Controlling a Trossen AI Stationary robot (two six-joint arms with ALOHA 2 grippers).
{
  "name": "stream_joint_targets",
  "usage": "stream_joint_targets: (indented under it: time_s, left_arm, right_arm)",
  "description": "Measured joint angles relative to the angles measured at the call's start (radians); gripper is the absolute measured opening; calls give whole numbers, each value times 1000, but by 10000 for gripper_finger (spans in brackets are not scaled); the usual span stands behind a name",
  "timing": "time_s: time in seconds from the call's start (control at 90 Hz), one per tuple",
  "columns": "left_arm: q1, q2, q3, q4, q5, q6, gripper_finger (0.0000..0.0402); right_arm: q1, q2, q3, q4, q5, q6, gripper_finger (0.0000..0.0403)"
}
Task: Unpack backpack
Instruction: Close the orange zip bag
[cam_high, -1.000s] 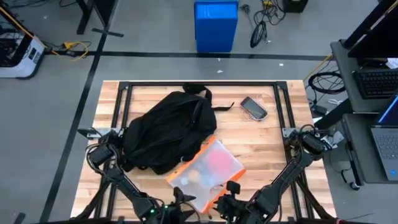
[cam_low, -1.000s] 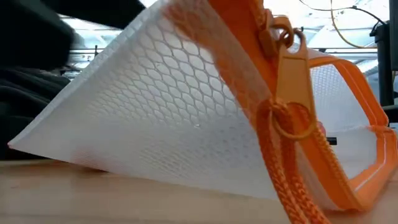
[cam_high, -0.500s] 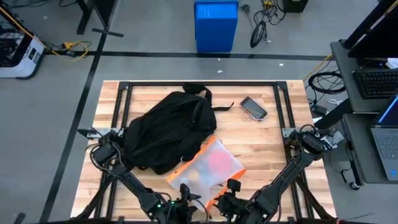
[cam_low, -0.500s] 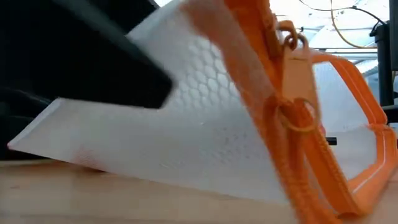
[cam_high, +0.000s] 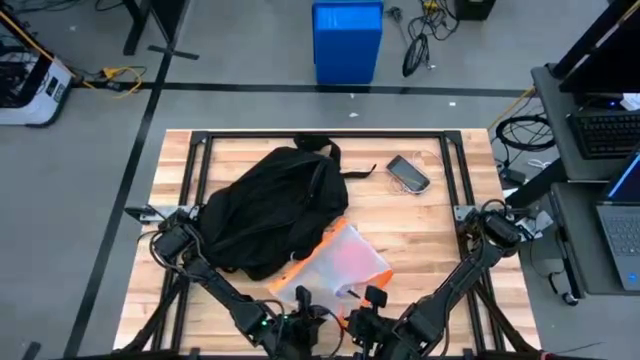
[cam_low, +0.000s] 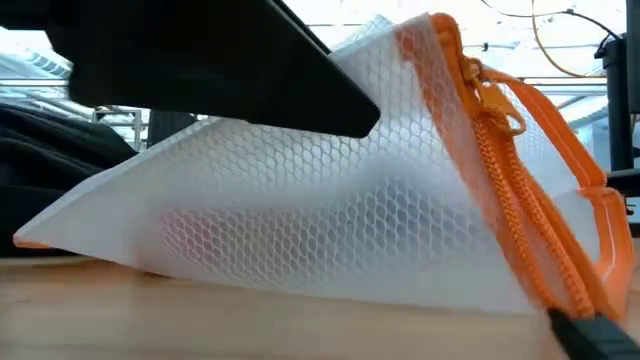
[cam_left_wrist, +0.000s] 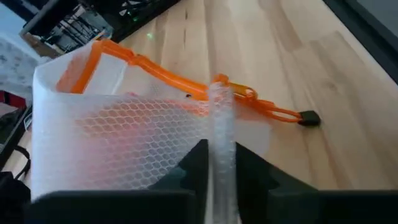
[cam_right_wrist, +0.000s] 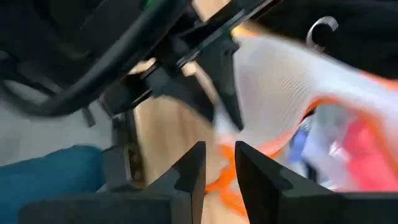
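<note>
The black backpack (cam_high: 265, 210) lies on its side on the table's left half. A white mesh pouch (cam_high: 340, 262) with an orange zipper edge leans against the backpack's near right end, and its lower edge rests on the wood (cam_low: 300, 290). Both grippers are at the pouch's near edge. My left gripper (cam_high: 301, 297) is shut on the white mesh. My right gripper (cam_high: 372, 297) is slightly open near the pouch's orange edge. My left gripper pinches a raised fold of the pouch's white mesh (cam_left_wrist: 221, 134) between its two fingers. It comes from the table's near side, slanting down. The pouch stands up like a tent, with its bottom edge on the table. My right gripper has nothing between its two fingers. It comes from the near side.
A small dark rounded object (cam_high: 408, 173) lies on the wood at the far right. Black frame rails (cam_high: 320, 136) run around the table's far and side edges. A blue bin (cam_high: 347, 40) stands on the floor beyond the far edge. Bare wood shows on the right (cam_high: 440, 240).
My left gripper has moved toward the far edge and a little right, onto the pouch, and has taken hold of its mesh. In the low view its dark finger has come in over the pouch. The orange zipper side has swung right and sagged.
</note>
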Motion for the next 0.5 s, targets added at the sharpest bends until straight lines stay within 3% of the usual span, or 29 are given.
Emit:
stream_joint_targets:
  time_s: [0.067,0.244,0.378,0.5]
  left_arm:
    - [3,0,0,-5,-9,0,8]
    - [6,0,0,-7,-34,11,1]
    - [5,0,0,-7,-65,18,0]
    - [6,0,0,-6,-73,18,0]
  right_arm:
    - [13,0,0,-3,-39,26,71]
    - [58,0,0,-31,-63,88,71]
    - [65,8,-12,-68,9,147,84]
    - [59,34,-33,-51,64,132,128]
